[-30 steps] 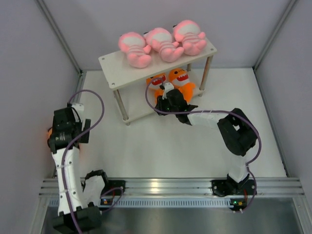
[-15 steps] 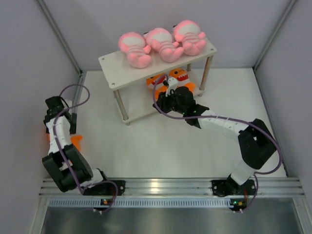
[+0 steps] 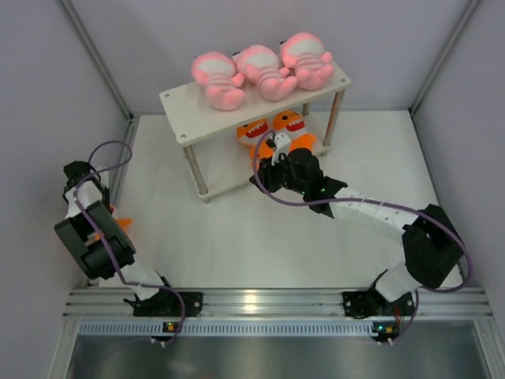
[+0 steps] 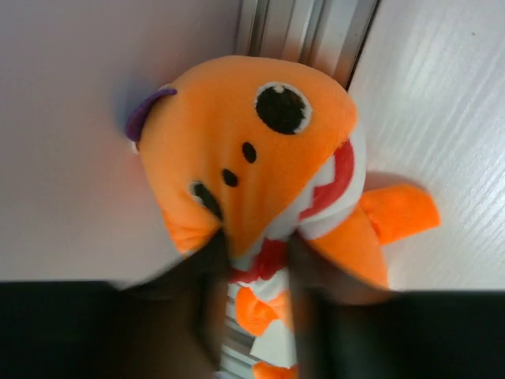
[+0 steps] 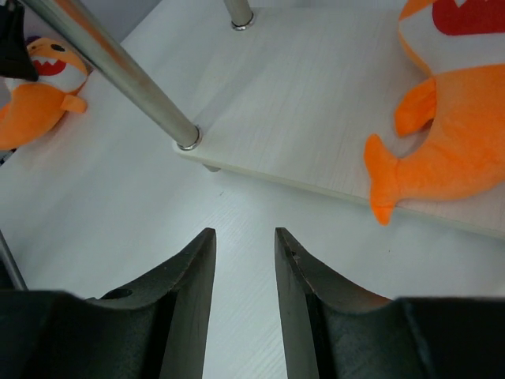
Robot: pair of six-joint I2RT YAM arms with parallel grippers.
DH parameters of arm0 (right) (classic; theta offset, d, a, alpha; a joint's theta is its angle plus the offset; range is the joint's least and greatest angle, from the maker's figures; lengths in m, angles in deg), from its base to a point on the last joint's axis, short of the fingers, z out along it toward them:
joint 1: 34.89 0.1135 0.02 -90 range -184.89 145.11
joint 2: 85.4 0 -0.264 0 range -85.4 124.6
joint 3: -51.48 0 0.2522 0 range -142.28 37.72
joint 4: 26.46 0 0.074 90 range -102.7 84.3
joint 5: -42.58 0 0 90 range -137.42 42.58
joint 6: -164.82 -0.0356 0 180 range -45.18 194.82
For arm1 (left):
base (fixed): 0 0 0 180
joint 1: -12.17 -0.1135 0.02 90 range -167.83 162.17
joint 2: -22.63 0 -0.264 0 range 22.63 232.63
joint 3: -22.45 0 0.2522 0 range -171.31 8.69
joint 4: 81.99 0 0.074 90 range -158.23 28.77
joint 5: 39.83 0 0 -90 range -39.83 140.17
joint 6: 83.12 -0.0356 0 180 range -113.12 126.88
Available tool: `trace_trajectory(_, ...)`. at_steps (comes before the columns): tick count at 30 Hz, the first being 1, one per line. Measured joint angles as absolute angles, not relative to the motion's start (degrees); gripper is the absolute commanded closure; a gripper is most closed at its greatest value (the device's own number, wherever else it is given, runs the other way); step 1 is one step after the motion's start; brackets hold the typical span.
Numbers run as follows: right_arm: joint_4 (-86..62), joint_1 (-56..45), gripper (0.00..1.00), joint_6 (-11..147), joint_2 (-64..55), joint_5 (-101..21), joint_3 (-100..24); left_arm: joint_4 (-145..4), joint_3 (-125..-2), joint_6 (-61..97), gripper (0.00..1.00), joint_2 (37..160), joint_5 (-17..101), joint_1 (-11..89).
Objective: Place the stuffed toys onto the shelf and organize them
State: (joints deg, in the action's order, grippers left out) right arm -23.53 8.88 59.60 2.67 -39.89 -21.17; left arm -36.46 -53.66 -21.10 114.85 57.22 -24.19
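Three pink stuffed toys (image 3: pixel 264 71) lie in a row on the top of the shelf (image 3: pixel 183 118). Two orange sharks (image 3: pixel 289 124) sit on its lower tier (image 5: pixel 316 103). A third orange shark (image 4: pixel 252 150) lies at the far left by the wall, mostly hidden under the left arm in the top view (image 3: pixel 120 227). My left gripper (image 4: pixel 256 260) is shut on this shark's mouth and belly, its fingers blurred. My right gripper (image 5: pixel 243 237) stands open and empty over the table, just in front of the lower tier (image 3: pixel 264 178).
A metal shelf leg (image 5: pixel 118 71) rises just ahead and left of my right gripper. An aluminium rail (image 4: pixel 300 31) runs along the left wall behind the held shark. White walls close in the table on three sides.
The left arm swung toward the left wall, and its gripper closed on the orange shark there. The right arm stretched out, its elbow moving right, with its gripper staying at the lower tier's front.
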Motion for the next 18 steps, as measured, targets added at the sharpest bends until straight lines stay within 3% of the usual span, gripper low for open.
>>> trace_trajectory(1, -23.25, 9.23, 0.62, 59.84, 1.6, -40.0, -20.93, -36.68, -53.46, -21.08, 1.0, 115.09, 57.16, -24.52)
trace_trajectory(5, -22.37, 10.1, 0.62, 60.36, -3.01, -40.46, -19.42, -37.86, -50.22, -21.48, 1.0, 110.79, 55.39, -25.33)
trace_trajectory(11, -20.47, 14.01, 0.58, 61.96, -10.77, -45.2, -17.78, -30.45, -46.16, -19.42, 1.0, 91.64, 48.55, -25.22)
trace_trajectory(18, -20.78, 28.55, 0.54, 61.61, -12.26, -51.21, -19.51, -15.74, -55.67, -16.47, 1.0, 73.59, 38.64, -25.24)
